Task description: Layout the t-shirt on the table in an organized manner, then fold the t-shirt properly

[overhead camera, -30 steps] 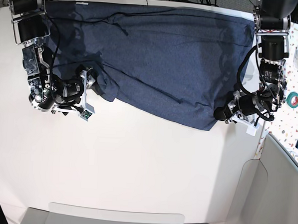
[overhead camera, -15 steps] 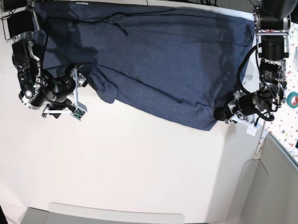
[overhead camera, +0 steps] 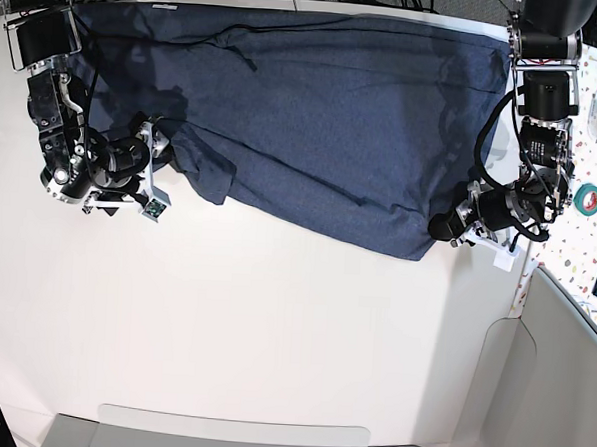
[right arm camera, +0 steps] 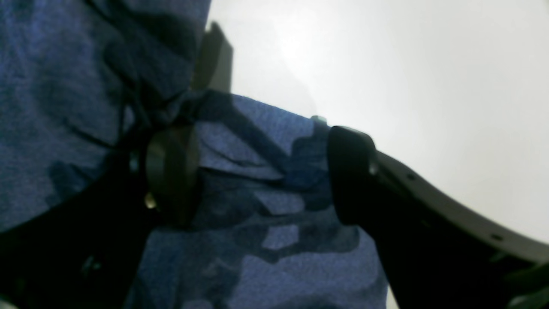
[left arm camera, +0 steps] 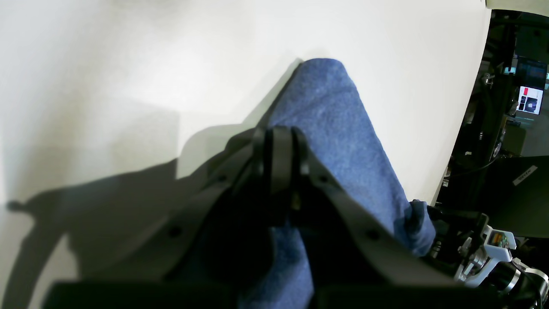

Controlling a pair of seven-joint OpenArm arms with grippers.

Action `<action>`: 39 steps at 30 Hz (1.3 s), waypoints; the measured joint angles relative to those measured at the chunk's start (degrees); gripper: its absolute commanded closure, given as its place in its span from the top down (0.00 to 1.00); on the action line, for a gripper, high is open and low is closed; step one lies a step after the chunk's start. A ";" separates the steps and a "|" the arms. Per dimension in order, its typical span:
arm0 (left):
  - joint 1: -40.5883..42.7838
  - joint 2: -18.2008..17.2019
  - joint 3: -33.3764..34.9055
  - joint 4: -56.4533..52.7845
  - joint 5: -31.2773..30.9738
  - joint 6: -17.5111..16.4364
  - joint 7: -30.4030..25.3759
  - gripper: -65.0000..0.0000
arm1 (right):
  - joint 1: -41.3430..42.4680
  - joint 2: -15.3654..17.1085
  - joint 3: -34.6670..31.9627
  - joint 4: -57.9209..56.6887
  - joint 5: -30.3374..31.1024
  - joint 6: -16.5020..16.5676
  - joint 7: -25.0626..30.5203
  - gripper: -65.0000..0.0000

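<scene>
The large dark navy-blue heathered cotton t-shirt point(overhead camera: 304, 124) lies spread across the far half of the wide matte white table point(overhead camera: 273, 332), plain side up, its near edge running crooked from a bunched lobe at the left down to a corner at the right. The left gripper point(left arm camera: 281, 146), at the right of the base view, has its jaws pressed together on that right-hand corner of the cloth. The right gripper point(right arm camera: 257, 171), at the left of the base view, stands with its jaws wide apart, straddling a rumpled fold of fabric without pinching it.

The step in hand looks like laying the shirt out flat. To do it well, the right gripper should close low on the edge of the bunched lobe, taking a single layer, and then both arms should draw apart and toward the near side evenly, so the hem comes out straight without dragging the whole shirt.

The far edge of the cloth is in view near the top of the base view. The sleeves cannot be made out, and the lettering is hidden underneath. How many layers each gripper has is probably impossible to tell.
</scene>
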 measured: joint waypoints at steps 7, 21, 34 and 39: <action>0.00 0.02 0.00 0.00 0.00 0.00 0.00 0.00 | -0.13 -1.31 6.58 2.69 -1.95 0.33 -1.64 0.70; 0.02 0.00 0.00 0.00 0.00 0.02 0.11 0.00 | 4.44 -5.73 0.09 -4.31 -2.91 0.35 -1.33 0.70; 0.02 0.02 0.00 -0.11 0.04 -0.09 -0.24 0.00 | 3.50 -5.22 -4.33 -3.50 -3.72 0.39 0.20 0.16; 0.02 0.02 0.00 -0.11 0.04 -0.20 -0.42 0.00 | 2.67 -4.94 -5.38 -2.69 -3.89 0.79 1.03 0.00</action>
